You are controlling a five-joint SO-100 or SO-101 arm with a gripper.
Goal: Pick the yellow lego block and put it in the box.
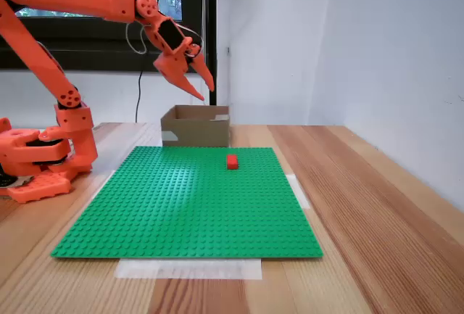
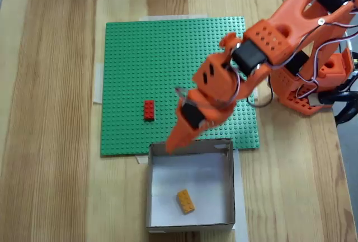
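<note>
The yellow lego block [image 2: 185,201] lies flat on the pale floor of the box [image 2: 191,228], near its middle and turned at a slant, as a fixed view from above shows. In a fixed view from the front, the brown cardboard box [image 1: 196,131] stands at the far edge of the green plate, and its walls hide the block. My orange gripper [image 1: 207,93] hangs in the air above the box, tips pointing down, jaws apart and holding nothing. From above, the gripper [image 2: 174,140] is over the box's edge nearest the plate.
A small red lego brick [image 1: 232,161] [image 2: 149,109] sits on the green baseplate [image 1: 188,205] [image 2: 156,52], a short way from the box. The baseplate is taped to a wooden table. The arm's base [image 1: 36,158] stands beside the plate. A white wall runs along one side.
</note>
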